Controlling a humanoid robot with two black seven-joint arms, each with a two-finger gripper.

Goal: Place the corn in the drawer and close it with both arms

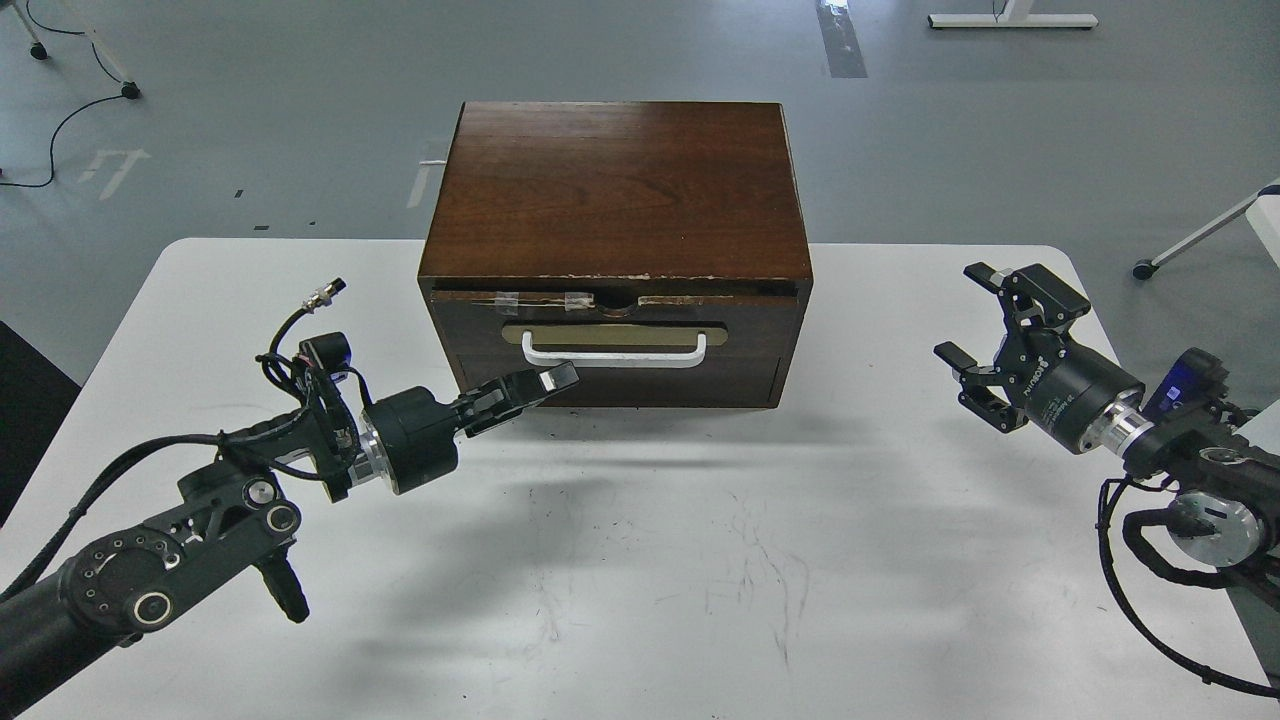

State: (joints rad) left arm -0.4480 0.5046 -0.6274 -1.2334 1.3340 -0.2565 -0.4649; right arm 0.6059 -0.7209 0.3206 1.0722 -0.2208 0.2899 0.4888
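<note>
One cabinet (615,200), one drawer (612,340), two grippers: the left gripper (545,383), fingers together, sits at the white handle's (612,352) left end; the right gripper (975,330) gapes wide, far right.

Worktop (640,560): we see it white, scuffed with dark scratches.
Floor (250,110): we see grey, with pale tape marks.
Cable (60,125): we see it black, trailing far left.
Caster leg (1195,240): we see it white, right.
</note>
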